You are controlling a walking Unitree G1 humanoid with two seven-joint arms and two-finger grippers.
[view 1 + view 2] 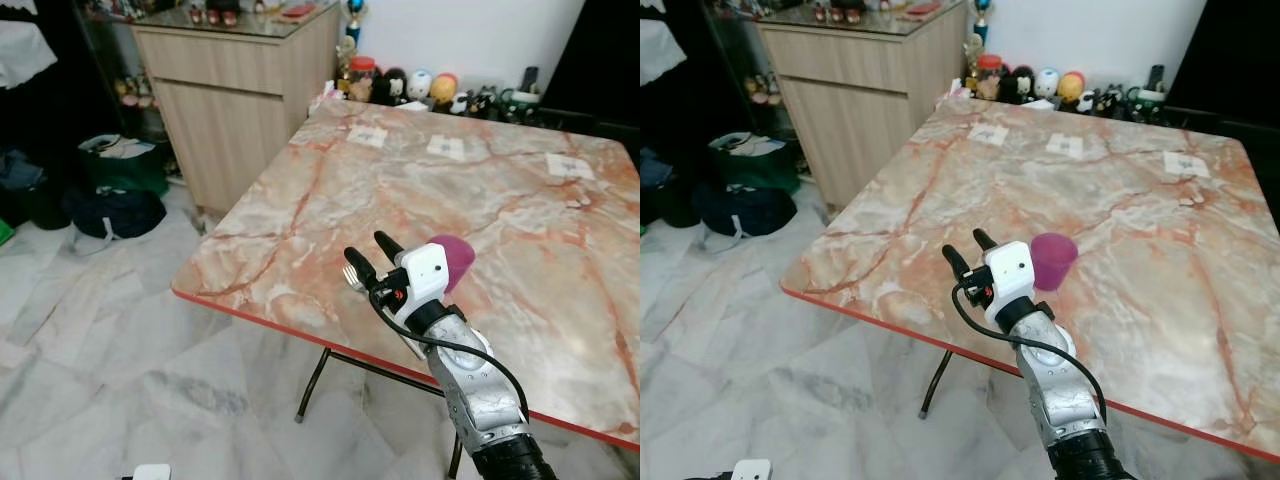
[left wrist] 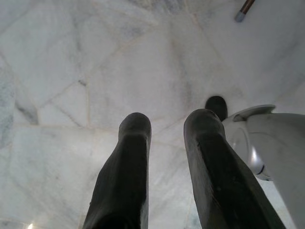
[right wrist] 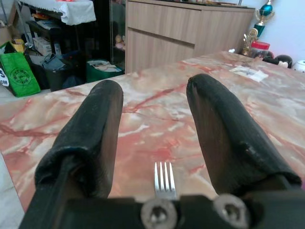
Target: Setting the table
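My right gripper hovers open just above the near edge of the marble table, its two black fingers pointing away over the tabletop. A silver fork lies flat on the table right beneath it, and its tines show between the finger bases. Just behind the gripper, a purple cup stands upright on the table. My left gripper hangs low, open, over the pale marble floor with nothing between its fingers.
Three paper cards lie along the table's far side. Small figures and jars line the far wall. A wooden cabinet stands at the back left, with bags on the floor beside it. The table's red edge is close.
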